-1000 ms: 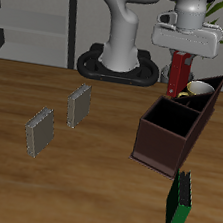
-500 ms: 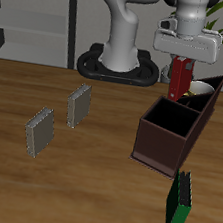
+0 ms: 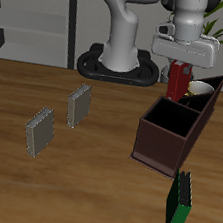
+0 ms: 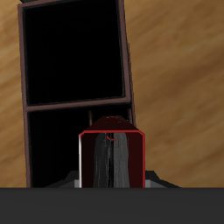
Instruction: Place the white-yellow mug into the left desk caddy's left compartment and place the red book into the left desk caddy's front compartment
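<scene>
My gripper [image 3: 184, 60] is shut on the red book [image 3: 178, 81], which hangs upright over the far end of the left desk caddy [image 3: 162, 151]. The white-yellow mug [image 3: 199, 89] sits inside a small section at that far end, right beside the book. The caddy's big square front compartment [image 3: 169, 120] lies open and dark, nearer the table's front edge. In the wrist view the red book [image 4: 111, 162] shows end-on with dark grey pages, above a narrow section [image 4: 52, 144], with the front compartment [image 4: 77, 52] beyond it. The mug is hidden in that view.
A green book [image 3: 178, 204] stands near the table's front edge, just in front of the caddy. Two grey books [image 3: 79, 106] [image 3: 40, 130] stand upright out on the table, away from the caddy. The robot's base [image 3: 119, 62] is behind.
The hand has come down a little with the red book still in it. The book hangs in almost the same place beside the mug.
</scene>
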